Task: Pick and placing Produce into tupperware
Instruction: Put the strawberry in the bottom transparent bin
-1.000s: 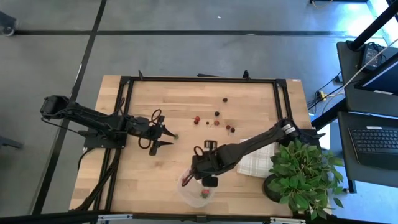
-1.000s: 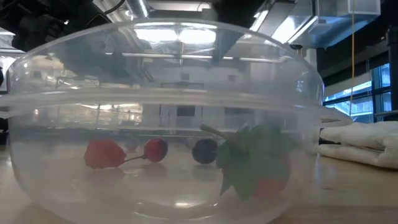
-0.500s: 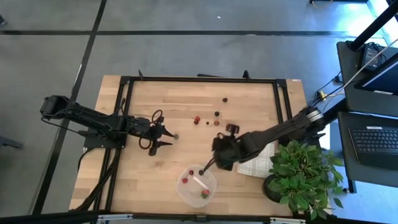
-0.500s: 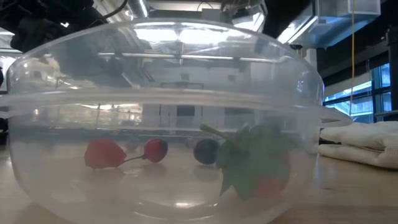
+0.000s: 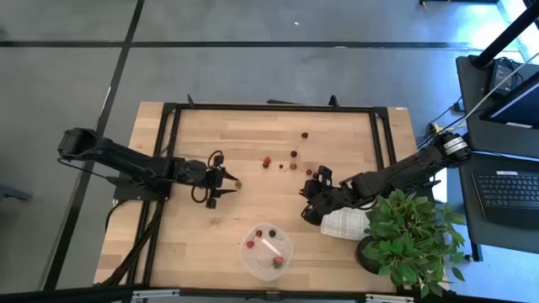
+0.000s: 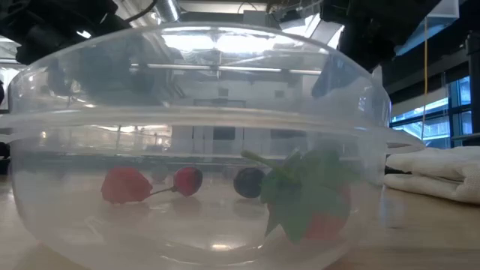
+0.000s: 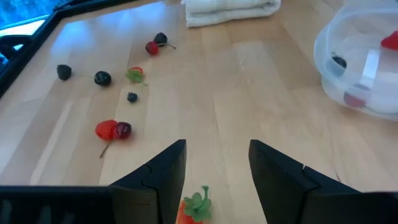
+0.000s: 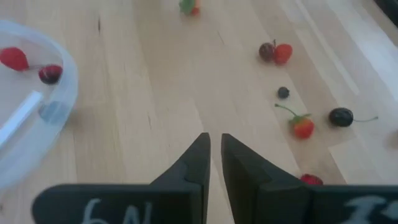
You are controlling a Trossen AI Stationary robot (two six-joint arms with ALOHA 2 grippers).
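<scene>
The clear round tupperware [image 5: 267, 250] sits near the table's near edge and fills the low view [image 6: 195, 142]. It holds two red berries [image 6: 124, 184], a dark one [image 6: 247, 181] and a leafy red piece [image 6: 307, 201]. Several loose berries [image 5: 293, 155] lie on the wood farther back, also seen in the right wrist view [image 8: 301, 126]. My left gripper [image 5: 227, 187] is open at left centre, its fingers well above a small red piece with a green top [image 7: 194, 208]. My right gripper [image 5: 308, 199] is shut and empty, between the tupperware and the loose berries.
A folded white cloth [image 5: 345, 223] lies under the right arm, with a leafy potted plant [image 5: 413, 237] at the table's near right corner. A black frame [image 5: 269, 108] borders the tabletop. Bare wood lies between the two grippers.
My right gripper has swung from over the tupperware toward the table's far right, ending near the cloth and the loose berries. The tupperware and what is in it have stayed put.
</scene>
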